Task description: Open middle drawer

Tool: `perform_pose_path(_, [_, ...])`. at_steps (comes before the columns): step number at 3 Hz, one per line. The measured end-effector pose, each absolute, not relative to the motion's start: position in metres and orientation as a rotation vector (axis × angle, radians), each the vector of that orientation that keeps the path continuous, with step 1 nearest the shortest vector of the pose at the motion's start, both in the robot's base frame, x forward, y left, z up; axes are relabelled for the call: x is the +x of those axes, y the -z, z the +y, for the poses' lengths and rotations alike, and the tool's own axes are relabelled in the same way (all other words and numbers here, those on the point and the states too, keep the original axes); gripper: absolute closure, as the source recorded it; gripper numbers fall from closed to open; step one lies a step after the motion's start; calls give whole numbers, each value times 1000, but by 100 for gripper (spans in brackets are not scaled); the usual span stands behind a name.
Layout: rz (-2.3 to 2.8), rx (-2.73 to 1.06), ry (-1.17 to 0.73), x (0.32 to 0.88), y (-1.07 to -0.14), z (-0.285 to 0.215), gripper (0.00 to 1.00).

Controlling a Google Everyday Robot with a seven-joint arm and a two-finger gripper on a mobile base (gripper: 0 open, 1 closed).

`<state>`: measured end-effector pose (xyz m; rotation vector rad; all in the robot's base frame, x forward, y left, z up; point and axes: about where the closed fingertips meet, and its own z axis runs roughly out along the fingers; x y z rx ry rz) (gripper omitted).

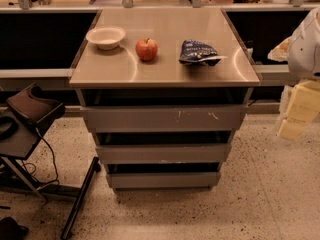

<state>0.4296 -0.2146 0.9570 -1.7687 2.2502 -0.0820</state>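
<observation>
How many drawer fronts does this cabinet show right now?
3, stacked: scratched top drawer, middle drawer, bottom drawer. None appears hidden. The gripper hangs right of the cabinet.

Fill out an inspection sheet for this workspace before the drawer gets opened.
Surface: steel cabinet top, holding three items.
Job's things: middle drawer, front untouched, not visibly pulled out.
Clutter: bowl, apple and blue bag on the top.
Grippers: claw at the right edge, beside the cabinet, clear of the drawers.
Cables: dark cable hanging by the dark stand at left.
Surroundings: speckled floor; dark recesses either side of the cabinet.
</observation>
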Motion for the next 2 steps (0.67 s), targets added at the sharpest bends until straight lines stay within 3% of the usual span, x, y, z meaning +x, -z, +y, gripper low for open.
perform_pose_path(2, [2313, -1677, -94, 392, -826, -220, 0])
